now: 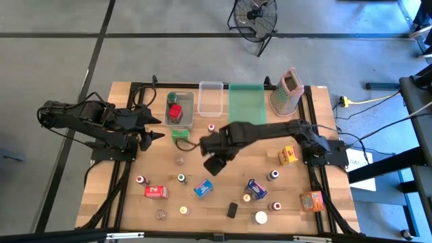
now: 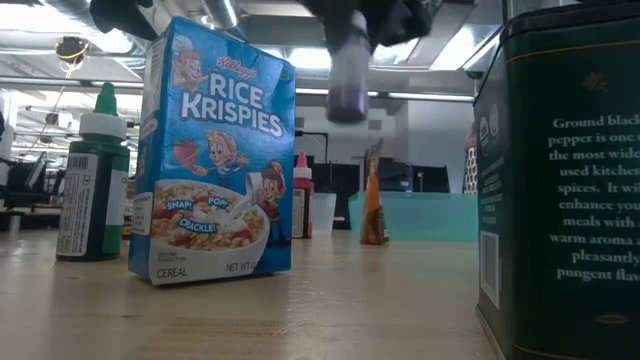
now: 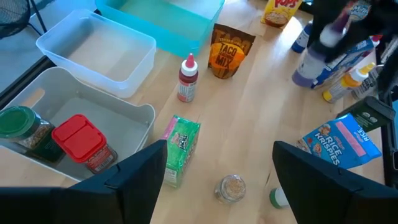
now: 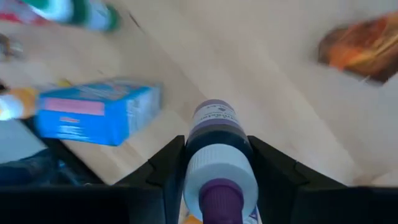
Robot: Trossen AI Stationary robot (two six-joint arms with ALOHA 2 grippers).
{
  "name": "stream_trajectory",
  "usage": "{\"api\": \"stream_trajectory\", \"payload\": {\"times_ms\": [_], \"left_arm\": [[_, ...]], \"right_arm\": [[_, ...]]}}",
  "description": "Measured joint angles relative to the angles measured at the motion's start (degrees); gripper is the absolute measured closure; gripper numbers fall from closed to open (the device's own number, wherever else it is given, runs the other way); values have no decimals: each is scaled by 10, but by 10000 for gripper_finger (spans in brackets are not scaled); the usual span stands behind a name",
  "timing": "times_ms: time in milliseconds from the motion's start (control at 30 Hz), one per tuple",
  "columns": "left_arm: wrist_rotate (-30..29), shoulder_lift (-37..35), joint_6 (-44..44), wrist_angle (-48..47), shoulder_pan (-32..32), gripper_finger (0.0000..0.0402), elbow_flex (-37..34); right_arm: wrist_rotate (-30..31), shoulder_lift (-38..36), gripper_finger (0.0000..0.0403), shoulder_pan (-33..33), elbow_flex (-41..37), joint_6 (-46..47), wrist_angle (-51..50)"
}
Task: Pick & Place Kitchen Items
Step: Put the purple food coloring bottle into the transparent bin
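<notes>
1. Right hand pinches a small purple-capped bottle between its two fingers, lifted clear above the surface near the middle
2. In the low view the same bottle hangs in the air, blurred, behind the cereal box
3. Left hand fingers spread wide, holding nothing, hovering near the left bin and just beside a green box
4. Left bin holds a red-lidded jar and a green-lidded jar; the clear bin and green tray sit beside it at the far edge
5. Red-capped bottle stands upright near an orange taco mix pouch
6. Small round jar lies near the green box, apart from it
7. Other small boxes and bottles are scattered over the near half of the surface, including a red box and an orange box
8. Grater stands at the far right corner
</notes>
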Motion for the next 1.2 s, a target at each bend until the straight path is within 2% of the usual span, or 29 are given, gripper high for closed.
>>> {"api": "stream_trajectory", "payload": {"times_ms": [333, 667, 933, 1200], "left_arm": [[0, 0, 0, -2, 0, 114, 0], [0, 0, 0, -2, 0, 115, 0], [0, 0, -1, -1, 0, 114, 0], [-36, 0, 0, -1, 0, 114, 0]], "right_arm": [[28, -21, 258, -82, 16, -80, -17], [52, -21, 259, -160, 15, -153, 29], [105, -21, 259, -207, 15, -205, 60], [102, -16, 259, -270, 14, -243, 96]]}}
